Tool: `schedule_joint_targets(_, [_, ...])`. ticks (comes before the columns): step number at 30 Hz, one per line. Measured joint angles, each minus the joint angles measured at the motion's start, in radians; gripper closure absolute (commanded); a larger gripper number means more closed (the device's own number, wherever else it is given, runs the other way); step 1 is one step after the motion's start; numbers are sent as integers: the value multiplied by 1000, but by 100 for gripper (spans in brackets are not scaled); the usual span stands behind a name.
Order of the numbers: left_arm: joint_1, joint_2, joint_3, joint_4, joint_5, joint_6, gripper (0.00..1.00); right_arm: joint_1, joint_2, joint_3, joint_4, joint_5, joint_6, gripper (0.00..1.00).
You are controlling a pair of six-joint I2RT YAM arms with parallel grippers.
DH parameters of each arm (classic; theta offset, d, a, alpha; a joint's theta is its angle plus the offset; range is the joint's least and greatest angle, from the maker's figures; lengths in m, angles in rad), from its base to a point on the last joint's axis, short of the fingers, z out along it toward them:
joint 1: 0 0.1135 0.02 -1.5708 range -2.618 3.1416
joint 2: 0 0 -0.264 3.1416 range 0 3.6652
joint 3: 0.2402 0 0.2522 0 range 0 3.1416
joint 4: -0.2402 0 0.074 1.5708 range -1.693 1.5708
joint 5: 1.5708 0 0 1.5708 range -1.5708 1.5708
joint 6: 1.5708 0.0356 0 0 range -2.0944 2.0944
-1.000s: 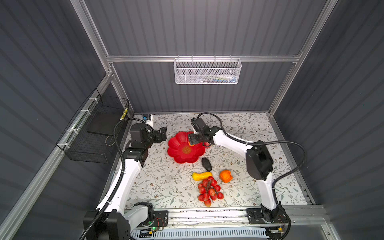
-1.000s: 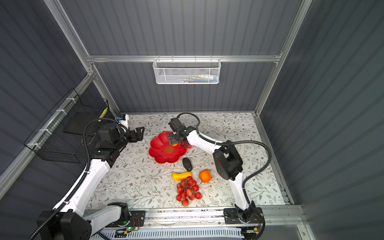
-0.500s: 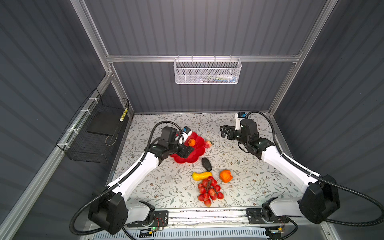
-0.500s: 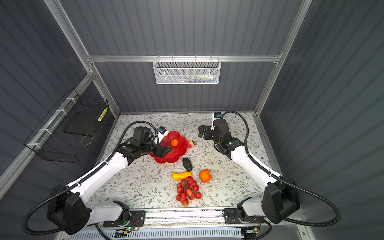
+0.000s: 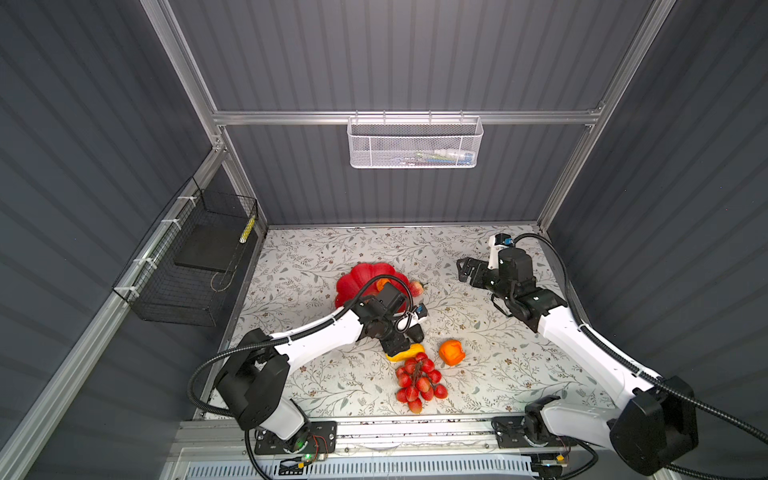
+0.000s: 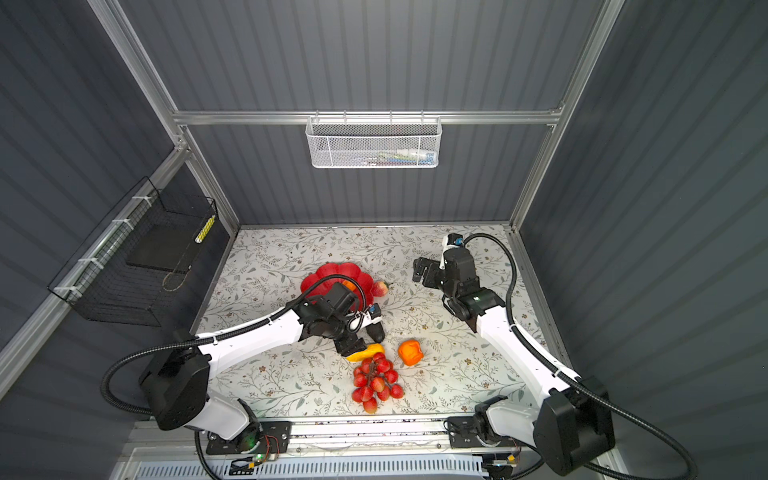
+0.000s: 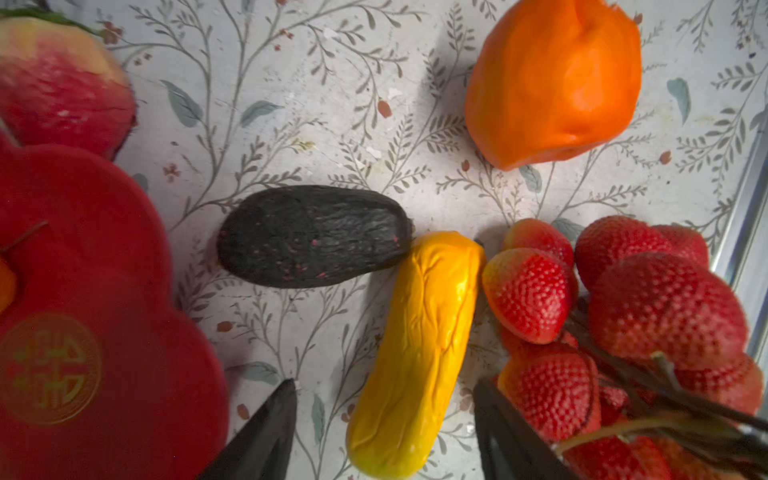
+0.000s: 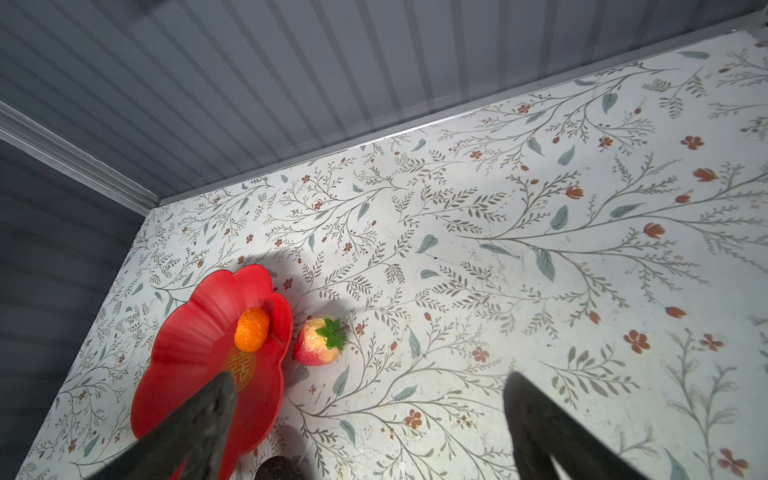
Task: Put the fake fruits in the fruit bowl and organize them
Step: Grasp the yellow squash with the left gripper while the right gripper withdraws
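Starting nearest: red bunch (image 5: 417, 380) lies against the yellow gourd (image 7: 428, 299), whose long axis runs left-right on the desk. Left gripper (image 7: 383, 384) is open, jaws straddling its left end without visible contact. Fruit bowl (image 5: 353, 282) sits beyond, far-left. Right gripper (image 8: 370, 378) is open and empty, far right.

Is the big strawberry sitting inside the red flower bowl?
No, the strawberry lies on the table just outside the rim of the fruit bowl; only a small orange sits inside.
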Motion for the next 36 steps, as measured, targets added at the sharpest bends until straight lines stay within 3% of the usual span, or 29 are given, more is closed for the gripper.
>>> schedule_joint_targets(5, [-30,71,35,-15,-39,0,38,-12,-5,-10,-1,-4,5,1])
schedule_joint_targets(12, [-32,182,148,-56,-76,-35,51,-24,-18,-25,2,-19,19,1])
schedule_joint_targets(28, [-37,211,178,-108,-48,-47,42,-54,-21,-50,10,-42,24,1])
schedule_joint_targets(36, [-37,236,177,-120,-48,-48,43,-60,-21,-50,13,-49,35,1])
